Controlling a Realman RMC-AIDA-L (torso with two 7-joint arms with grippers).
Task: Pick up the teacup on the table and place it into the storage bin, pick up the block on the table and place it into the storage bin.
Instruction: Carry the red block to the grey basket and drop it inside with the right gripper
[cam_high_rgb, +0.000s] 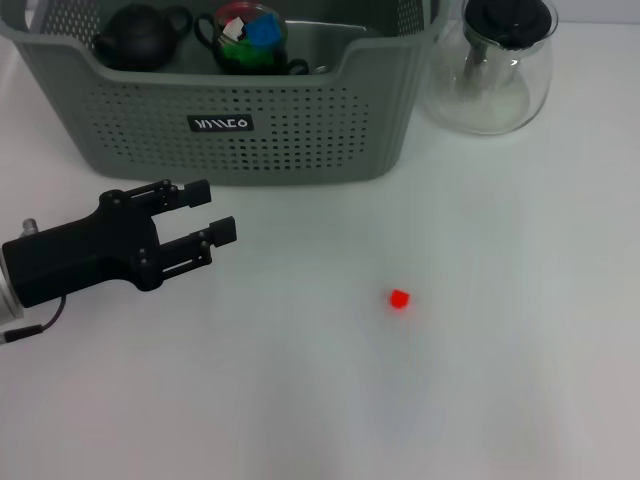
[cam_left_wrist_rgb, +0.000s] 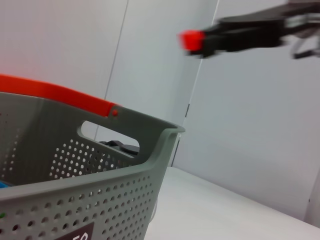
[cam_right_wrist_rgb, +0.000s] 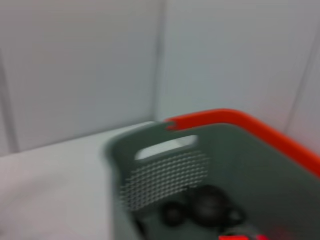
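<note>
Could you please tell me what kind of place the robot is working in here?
Probably a lab or test bench: a plain white table against bare pale wall panels, set with a grey-green perforated plastic storage bin, a clear glass carafe with a black lid and a small red block.

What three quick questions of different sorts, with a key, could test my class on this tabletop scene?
1. Where does the red block lie in relation to the storage bin?
2. True or false: the left claw is shut on a cup.
3. What stands on the table at the bin's right? A) a glass carafe with a black lid B) a stack of plates C) a cardboard box

Key
1. On the bare table in front of the bin, apart from it and not inside it.
2. False: it is open and empty, in front of the bin's front wall at the left.
3. A, the carafe.
</note>
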